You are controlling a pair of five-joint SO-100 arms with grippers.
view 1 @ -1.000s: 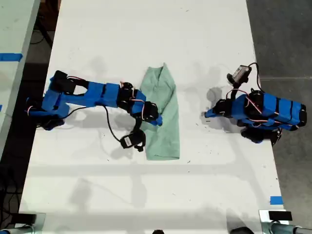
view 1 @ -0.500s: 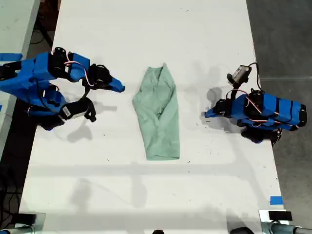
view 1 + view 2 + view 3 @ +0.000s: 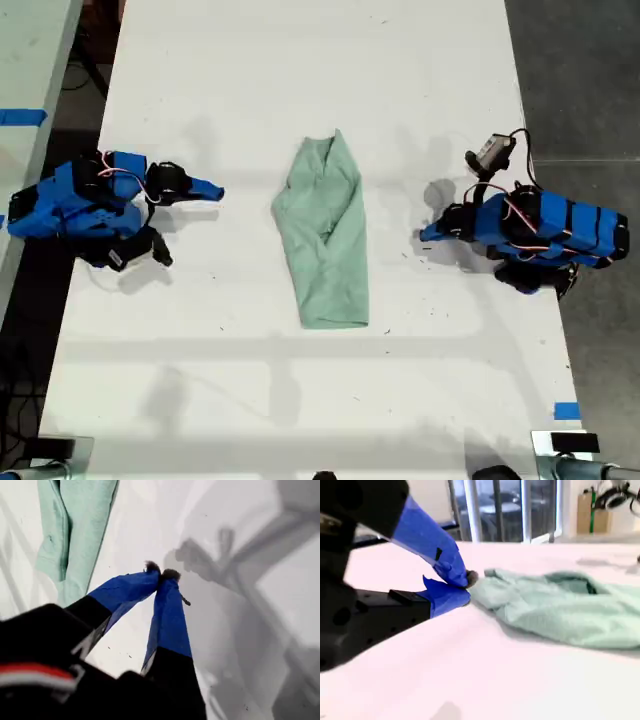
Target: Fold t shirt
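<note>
The t shirt [image 3: 325, 235] lies folded into a long narrow strip at the middle of the white table [image 3: 300, 60], its narrow end toward the exterior view's top. My first gripper [image 3: 161, 572] hangs above bare table with its blue tips pressed together on nothing, the shirt [image 3: 75, 530] well apart from it. My second gripper [image 3: 466, 586] sits low over the table, jaws together and empty, its tips near the shirt's [image 3: 560, 605] rumpled edge.

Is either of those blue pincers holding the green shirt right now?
No. My first gripper and second gripper are both shut on nothing; the t shirt lies free between them.
</note>
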